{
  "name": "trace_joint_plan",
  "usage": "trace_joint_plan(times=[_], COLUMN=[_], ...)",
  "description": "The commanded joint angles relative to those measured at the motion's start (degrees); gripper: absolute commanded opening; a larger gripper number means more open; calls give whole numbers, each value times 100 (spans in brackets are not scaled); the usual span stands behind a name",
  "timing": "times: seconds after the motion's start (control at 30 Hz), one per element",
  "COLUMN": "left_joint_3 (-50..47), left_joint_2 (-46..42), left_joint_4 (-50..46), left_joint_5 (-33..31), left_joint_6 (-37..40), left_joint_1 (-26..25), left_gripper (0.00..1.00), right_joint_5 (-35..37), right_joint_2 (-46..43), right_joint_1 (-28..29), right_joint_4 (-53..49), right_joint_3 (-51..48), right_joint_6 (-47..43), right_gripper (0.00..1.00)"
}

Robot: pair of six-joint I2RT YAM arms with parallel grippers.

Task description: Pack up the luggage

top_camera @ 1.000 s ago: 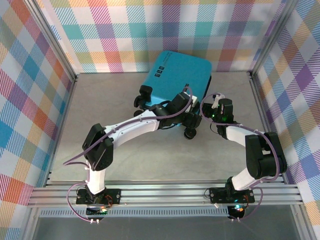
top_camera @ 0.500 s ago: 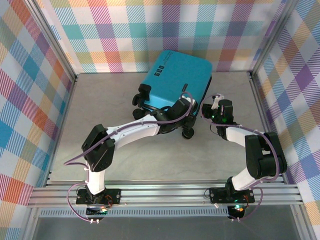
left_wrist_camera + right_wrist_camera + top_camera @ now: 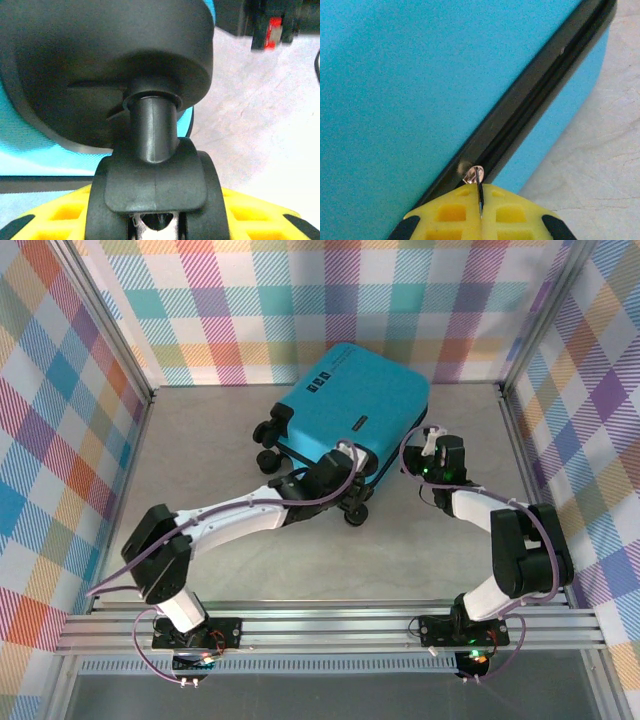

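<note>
Left gripper [image 3: 157, 220] has closed on a wheel [image 3: 155, 182], turning the luggage [image 3: 350, 405]
Right gripper [image 3: 481, 210] pinches the zipper pull [image 3: 475, 176]; likely braced for zipping.

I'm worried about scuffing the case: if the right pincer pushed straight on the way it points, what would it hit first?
Likely the black zipper seam of the luggage, just beyond the silver zipper pull pinched in the right pincer; depth is unclear.

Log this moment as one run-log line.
luggage: lying on table | left claw: gripping caster wheel | right claw: shut on zipper pull at black seam
</note>
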Motion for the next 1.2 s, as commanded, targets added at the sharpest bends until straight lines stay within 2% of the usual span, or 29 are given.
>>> trace_joint_plan(times=[0.0, 0.17, 0.33, 0.43, 0.57, 0.67, 0.77, 0.9, 0.97, 1.07, 1.17], left_joint_3=[-427, -1175, -1918, -2346, -2441, -2426, -2515, -2539, -2523, -2522, -2417], left_joint_2=[-698, -1494, -2329, -2832, -3118, -3137, -3070, -2793, -2609, -2315, -2056], left_joint_4=[-362, -358, -629, -577, -748, -629, -62, 502, 803, 1357, 1650], left_joint_5=[49, -162, -743, -871, -1470, -1639, -1619, -2176, -2258, -2095, -1415], left_joint_6=[177, 62, -183, -291, -439, -242, 361, 962, 1269, 1512, 1707], left_joint_1=[30, 63, 172, 339, 744, 1033, 1143, 1248, 1444, 1949, 2516], left_gripper=[0, 0, 0, 0, 0, 0, 0, 0, 0, 0, 0], right_joint_5=[415, 398, 358, 317, 275, 291, 402, 494, 614, 637, 833], right_joint_2=[115, 275, 314, 239, -130, -591, -1109, -1818, -2155, -2642, -3148], right_joint_1=[-225, -559, -847, -881, -878, -852, -763, -575, -404, -274, -275], right_joint_4=[16, -85, -119, -150, -75, -14, -177, -329, -494, -714, -1029], right_joint_3=[440, 671, 658, 542, 61, -421, -811, -1353, -1571, -1848, -2001], right_joint_6=[42, 204, 384, 414, 541, 580, 560, 602, 589, 619, 600], right_gripper=[0, 0, 0, 0, 0, 0, 0, 0, 0, 0, 0])
